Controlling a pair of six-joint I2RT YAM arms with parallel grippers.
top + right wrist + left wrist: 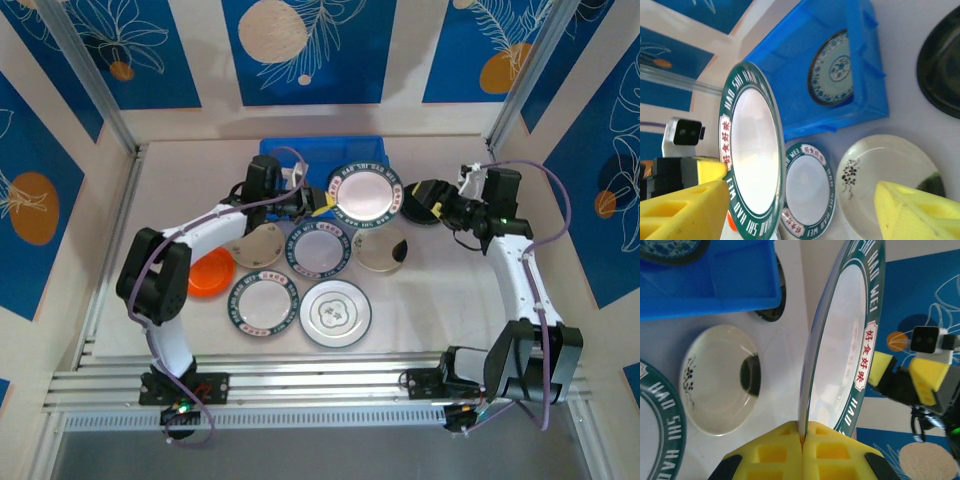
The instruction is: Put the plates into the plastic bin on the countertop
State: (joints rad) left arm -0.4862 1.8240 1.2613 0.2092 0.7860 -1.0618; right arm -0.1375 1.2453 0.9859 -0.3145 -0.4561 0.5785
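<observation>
Left gripper (803, 430) pinching green-rimmed plate (850, 340), right gripper (802, 187) agape — wrist views show teal plate (832, 67)

The bin (300, 160) sits at upper centre of the bench (430, 300), with one plate (832, 67) lying inside it. The lifted plate (364, 192) hangs over the bin's lower-right corner (rim pinched in the left hand (322, 207)). The right hand (432, 205) is just right of it. Below lies a middle row of plates (320, 250), and lower still a lower row of plates (335, 313).
</observation>
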